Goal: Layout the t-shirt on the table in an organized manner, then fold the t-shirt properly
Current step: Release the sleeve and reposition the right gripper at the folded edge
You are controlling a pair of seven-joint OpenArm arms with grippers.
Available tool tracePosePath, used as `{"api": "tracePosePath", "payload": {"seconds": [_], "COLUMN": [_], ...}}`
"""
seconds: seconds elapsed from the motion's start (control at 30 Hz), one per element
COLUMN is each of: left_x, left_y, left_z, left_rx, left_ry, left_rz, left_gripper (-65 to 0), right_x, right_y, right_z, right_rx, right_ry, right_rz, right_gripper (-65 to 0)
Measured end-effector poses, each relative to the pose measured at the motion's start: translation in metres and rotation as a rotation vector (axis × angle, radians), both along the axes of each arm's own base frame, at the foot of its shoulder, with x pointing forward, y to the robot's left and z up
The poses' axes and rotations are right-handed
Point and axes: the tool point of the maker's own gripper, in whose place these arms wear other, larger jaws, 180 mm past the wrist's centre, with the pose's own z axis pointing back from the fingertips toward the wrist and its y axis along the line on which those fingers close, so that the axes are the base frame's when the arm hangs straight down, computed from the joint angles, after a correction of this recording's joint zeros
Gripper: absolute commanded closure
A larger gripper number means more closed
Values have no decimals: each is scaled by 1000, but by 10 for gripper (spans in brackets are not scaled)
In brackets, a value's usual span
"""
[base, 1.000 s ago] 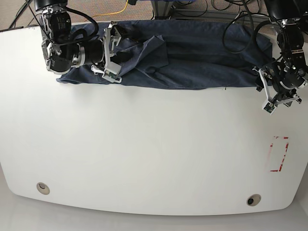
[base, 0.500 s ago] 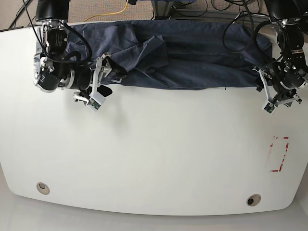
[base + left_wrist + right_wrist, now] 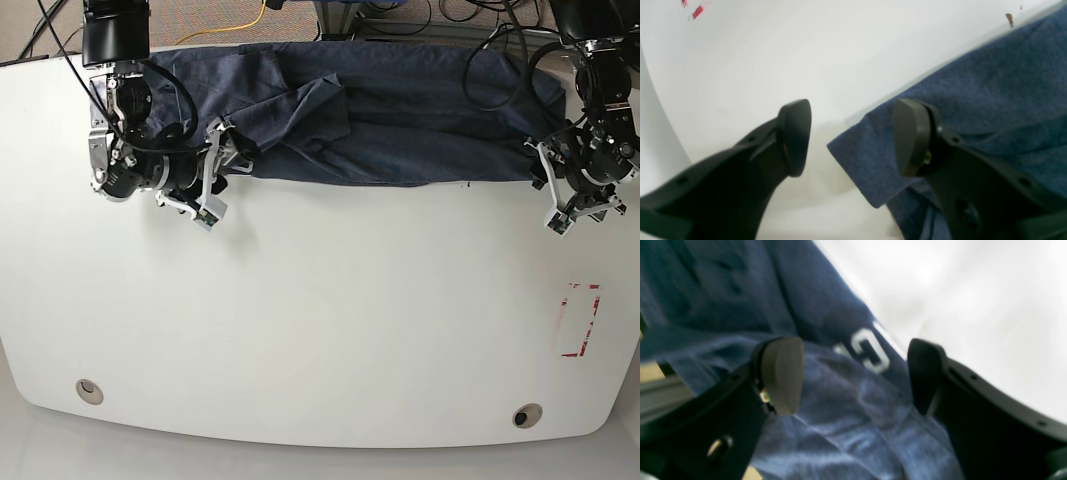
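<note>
T-shirt (image 3: pixel 400 120) (bunched) along table (image 3: pixel 320 320) edge

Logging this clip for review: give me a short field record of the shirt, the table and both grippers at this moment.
t-shirt: bunched in a long strip along the table's far edge, not laid flat
lettering: white, between the right gripper's fingers
table: white, red mark near one side
left gripper: open, straddling a shirt corner
right gripper: open, over the shirt's other end
fold: not begun
</note>
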Motion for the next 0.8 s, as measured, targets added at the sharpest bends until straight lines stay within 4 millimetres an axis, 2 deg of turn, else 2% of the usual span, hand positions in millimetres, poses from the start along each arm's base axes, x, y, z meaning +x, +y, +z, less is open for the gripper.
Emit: {"api": "tracePosePath", "payload": {"seconds": [0.07,0.2,0.27,0.47,0.6,0.8], "left_x": [0,0,0,0,0,0], "left_y": [0,0,0,0,0,0], "left_z": [0,0,0,0,0,0], "left_rx": [0,1,1,1,1,2], "left_ry": [-1,0,0,0,0,0], "left_rz": [0,0,0,0,0,0], "left_gripper": [-367,-367,-367,-367,-367,-367], "right_x": [-2,-8,-12,-20,-23,-33], "right_y": [-5,-6,-2,-3,-7,-6], "right_z": [0,1,2,0,1,14], "right_rx": [-9,3,24,16,8,14], "right_ry": [7,22,31,53,56,31], "right_rz": [7,32,44,80,88,130], "right_gripper": [-363,-182,-138,-106,-3,0]}}
